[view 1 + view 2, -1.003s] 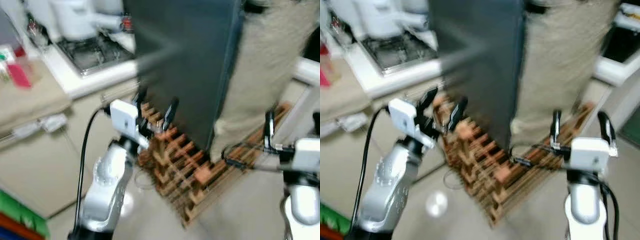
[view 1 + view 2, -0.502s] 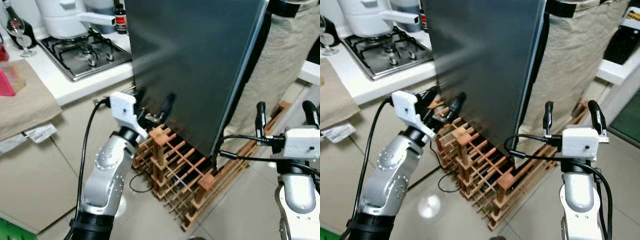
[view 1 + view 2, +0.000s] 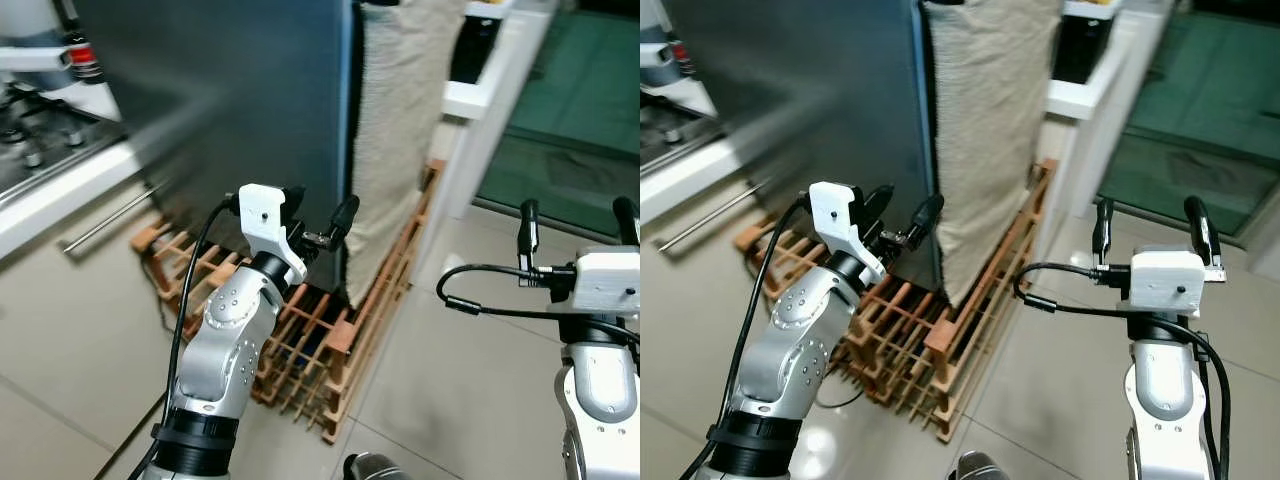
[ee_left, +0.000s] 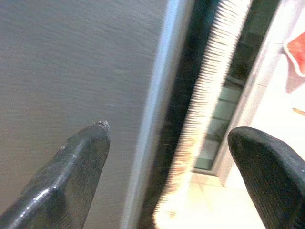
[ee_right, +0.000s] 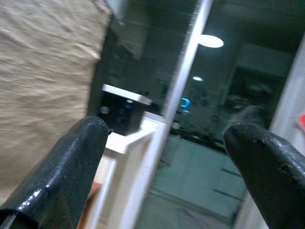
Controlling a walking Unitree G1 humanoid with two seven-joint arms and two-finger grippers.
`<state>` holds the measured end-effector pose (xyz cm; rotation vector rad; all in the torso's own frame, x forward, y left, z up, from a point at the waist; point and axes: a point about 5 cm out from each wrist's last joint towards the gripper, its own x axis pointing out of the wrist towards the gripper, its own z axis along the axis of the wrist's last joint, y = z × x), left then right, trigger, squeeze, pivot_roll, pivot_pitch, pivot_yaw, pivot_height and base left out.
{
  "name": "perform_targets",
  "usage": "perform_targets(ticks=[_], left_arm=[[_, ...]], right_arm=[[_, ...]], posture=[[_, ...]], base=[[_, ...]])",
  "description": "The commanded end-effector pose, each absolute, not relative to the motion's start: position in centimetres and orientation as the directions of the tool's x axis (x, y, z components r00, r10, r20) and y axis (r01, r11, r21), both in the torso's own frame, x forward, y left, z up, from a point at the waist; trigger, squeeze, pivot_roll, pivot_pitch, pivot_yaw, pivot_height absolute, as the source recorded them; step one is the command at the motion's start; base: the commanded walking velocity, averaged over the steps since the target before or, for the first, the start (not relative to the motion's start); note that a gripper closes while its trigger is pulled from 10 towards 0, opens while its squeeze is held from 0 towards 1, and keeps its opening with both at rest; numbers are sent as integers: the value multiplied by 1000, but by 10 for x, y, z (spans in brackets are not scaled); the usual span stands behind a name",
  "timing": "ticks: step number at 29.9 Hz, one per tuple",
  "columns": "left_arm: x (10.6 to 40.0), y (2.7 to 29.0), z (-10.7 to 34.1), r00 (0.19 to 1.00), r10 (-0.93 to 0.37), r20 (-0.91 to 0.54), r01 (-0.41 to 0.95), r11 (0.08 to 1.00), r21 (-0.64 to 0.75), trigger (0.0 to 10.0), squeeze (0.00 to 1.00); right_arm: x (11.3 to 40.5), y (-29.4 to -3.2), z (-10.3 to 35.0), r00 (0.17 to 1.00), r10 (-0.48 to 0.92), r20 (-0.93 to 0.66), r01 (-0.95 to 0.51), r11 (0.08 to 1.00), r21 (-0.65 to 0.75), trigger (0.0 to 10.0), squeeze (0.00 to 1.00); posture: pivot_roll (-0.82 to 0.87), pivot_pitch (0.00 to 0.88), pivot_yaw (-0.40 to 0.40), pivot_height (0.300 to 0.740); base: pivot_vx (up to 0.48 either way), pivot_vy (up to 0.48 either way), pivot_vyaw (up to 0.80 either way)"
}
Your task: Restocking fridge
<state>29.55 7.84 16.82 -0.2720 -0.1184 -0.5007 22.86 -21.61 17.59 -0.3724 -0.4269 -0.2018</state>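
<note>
Blurred, perhaps fridge door (image 3: 230, 110) before left gripper (image 3: 318, 213), right gripper (image 3: 575, 220), both spread, empty.

The two head cameras look forward and down from above both arms, sharing the dark fridge door (image 3: 230, 110), the beige cloth (image 3: 985, 130) and the wooden rack (image 3: 310, 350) on the tiled floor. The left wrist camera sits close to the door's edge, facing along its fingers (image 4: 71, 176). The right wrist camera faces past the cloth toward a glass door (image 5: 190, 95).
</note>
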Motion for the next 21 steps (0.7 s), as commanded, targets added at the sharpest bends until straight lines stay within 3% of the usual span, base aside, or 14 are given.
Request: perform_targets(ticks=[1,11,17,21], left_arm=[[296,80,174,874,-446,192,483,842,-242,10000,0],[296,80,180,873,-448,190,484,841,-241,10000,0],[314,73,181,912,-384,148,410,880,-241,10000,0],[322,57,189,892,-418,169,449,858,-250,10000,0]], right_arm=[[232,-216,174,901,-103,421,250,917,-310,10000,0],[237,-217,175,900,-94,425,239,923,-301,10000,0],[242,-218,176,901,-93,424,238,923,-301,10000,0],[245,-218,177,900,-91,427,238,923,-304,10000,0]], posture=[[-262,42,36,740],[-251,49,26,740],[-251,52,25,740],[-250,58,20,740]], base=[[0,0,-744],[0,0,-704],[0,0,0],[0,0,0]])
